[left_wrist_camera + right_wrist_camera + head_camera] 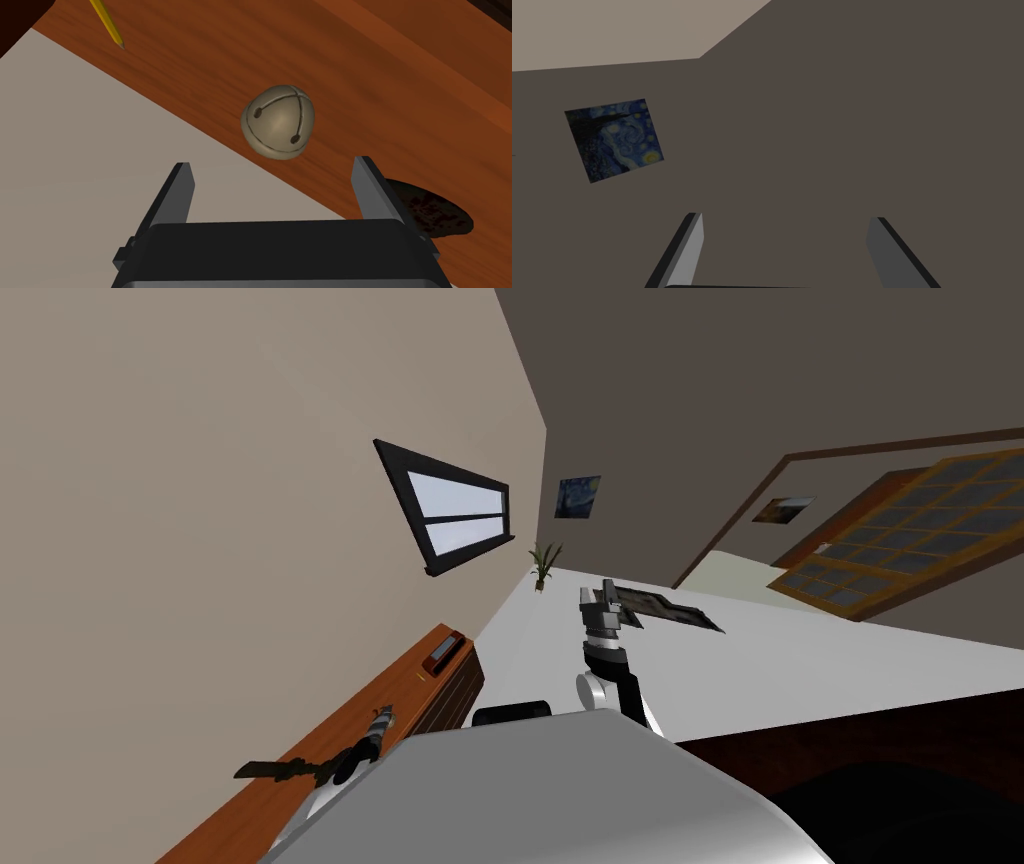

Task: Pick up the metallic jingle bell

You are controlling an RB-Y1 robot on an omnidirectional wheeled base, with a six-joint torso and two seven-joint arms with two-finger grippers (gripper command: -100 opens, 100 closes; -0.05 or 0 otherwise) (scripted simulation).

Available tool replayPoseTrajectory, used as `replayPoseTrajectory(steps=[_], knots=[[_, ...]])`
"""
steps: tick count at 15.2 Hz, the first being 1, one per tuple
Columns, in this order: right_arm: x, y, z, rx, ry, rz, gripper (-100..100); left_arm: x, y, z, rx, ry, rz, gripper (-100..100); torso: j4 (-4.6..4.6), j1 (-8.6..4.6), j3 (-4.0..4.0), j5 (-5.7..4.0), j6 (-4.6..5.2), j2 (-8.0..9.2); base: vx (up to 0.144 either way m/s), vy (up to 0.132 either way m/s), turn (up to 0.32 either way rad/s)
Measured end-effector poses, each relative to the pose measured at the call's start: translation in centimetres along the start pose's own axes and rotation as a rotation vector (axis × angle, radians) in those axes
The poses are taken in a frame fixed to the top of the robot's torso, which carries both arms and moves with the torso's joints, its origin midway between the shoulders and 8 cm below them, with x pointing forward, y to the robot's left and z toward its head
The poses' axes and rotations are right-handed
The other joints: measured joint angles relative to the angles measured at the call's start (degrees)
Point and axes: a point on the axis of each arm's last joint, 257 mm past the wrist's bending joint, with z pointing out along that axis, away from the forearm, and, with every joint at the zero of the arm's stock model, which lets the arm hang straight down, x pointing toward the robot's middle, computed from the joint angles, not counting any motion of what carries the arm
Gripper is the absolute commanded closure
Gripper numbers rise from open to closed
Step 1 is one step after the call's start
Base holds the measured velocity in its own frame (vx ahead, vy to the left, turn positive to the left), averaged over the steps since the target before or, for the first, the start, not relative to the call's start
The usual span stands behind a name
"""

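- Brown wooden top (380,80) along a beige wall (75,150) — jingle bell (278,121) rests on it.
- Left gripper (273,166): fingers spread, empty, bell just beyond the tips.
- Right gripper (784,216): fingers apart, empty.

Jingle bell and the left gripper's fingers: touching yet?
Apart. Left wrist view shows the jingle bell lying beyond the open fingers, wood surface visible between them.

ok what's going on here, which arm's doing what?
The left pincer is open and lined up on a dull metallic jingle bell sitting on a brown wooden top. The bell lies just ahead of it, not yet gripped. A yellow pencil and a dark round patch lie nearby. The right pincer is open, holding nothing.
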Motion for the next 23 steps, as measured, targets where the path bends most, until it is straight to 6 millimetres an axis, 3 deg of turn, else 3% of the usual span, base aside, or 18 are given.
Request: replayPoseTrajectory(steps=[9, 10, 15, 23], knots=[[0.0, 0.0, 0.0, 0.000, 0.000, 0.000, 0, -1.7, 4.7, -0.4, -0.040, -0.046, -0.065, -100, 0.03, 0.14, 0.07, 0.03, 0.00, 0.11, 0.004, 0.018, -0.147], [0.0, 0.0, 0.0, 0.000, 0.000, 0.000, 0, -1.8, 4.8, -0.5, -0.039, -0.048, -0.066, 100, 0.03, 0.13, 0.07, 0.03, -0.02, 0.11, 0.001, 0.006, -0.001], [0.0, 0.0, 0.0, 0.000, 0.000, 0.000, 0, -1.8, 4.8, -0.5, -0.039, -0.048, -0.067, 100, 0.03, 0.06, 0.06, 0.01, -0.01, 0.11, -0.001, -0.001, 0.037], [0.0, 0.0, 0.0, 0.000, 0.000, 0.000, 0, -0.5, 0.8, 0.0, -0.004, -0.010, -0.011, 100, 0.02, -0.06, 0.08, -0.02, -0.06, 0.14, -0.006, -0.018, 0.173]])
